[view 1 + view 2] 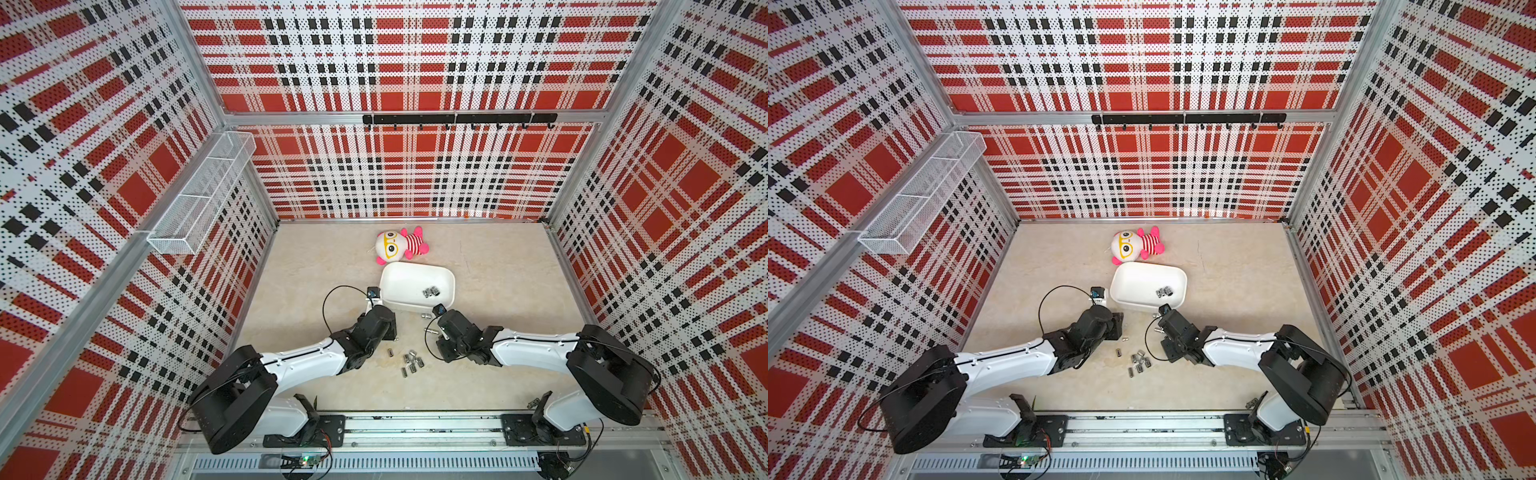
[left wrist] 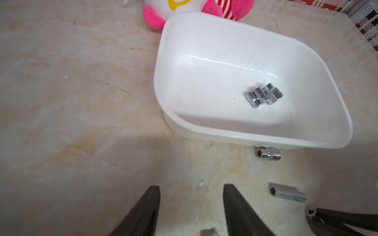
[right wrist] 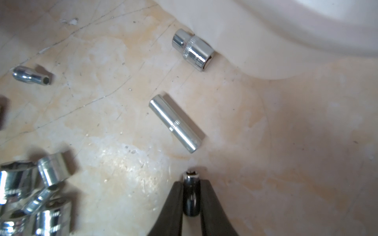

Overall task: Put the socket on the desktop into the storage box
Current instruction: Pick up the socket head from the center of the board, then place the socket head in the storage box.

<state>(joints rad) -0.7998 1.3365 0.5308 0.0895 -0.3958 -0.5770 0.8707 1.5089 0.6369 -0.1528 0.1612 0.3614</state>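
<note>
My right gripper (image 3: 191, 182) is shut on a small dark-looking socket (image 3: 191, 200), held low over the desktop (image 3: 286, 143). Just ahead of it lie a long socket (image 3: 177, 123) and a short one (image 3: 193, 50) beside the storage box (image 3: 306, 30). The white storage box (image 1: 403, 282) (image 1: 1138, 282) holds a few chrome sockets (image 2: 263, 96). Several more sockets (image 1: 409, 363) (image 1: 1138, 362) lie clustered between the arms. My left gripper (image 2: 191, 187) stands open over bare desktop, left of the box, with nothing between its fingers.
A pink and white plush doll (image 1: 401, 245) lies just behind the box. A white wire basket (image 1: 199, 199) hangs on the left wall and a black hook rail (image 1: 457, 118) on the back wall.
</note>
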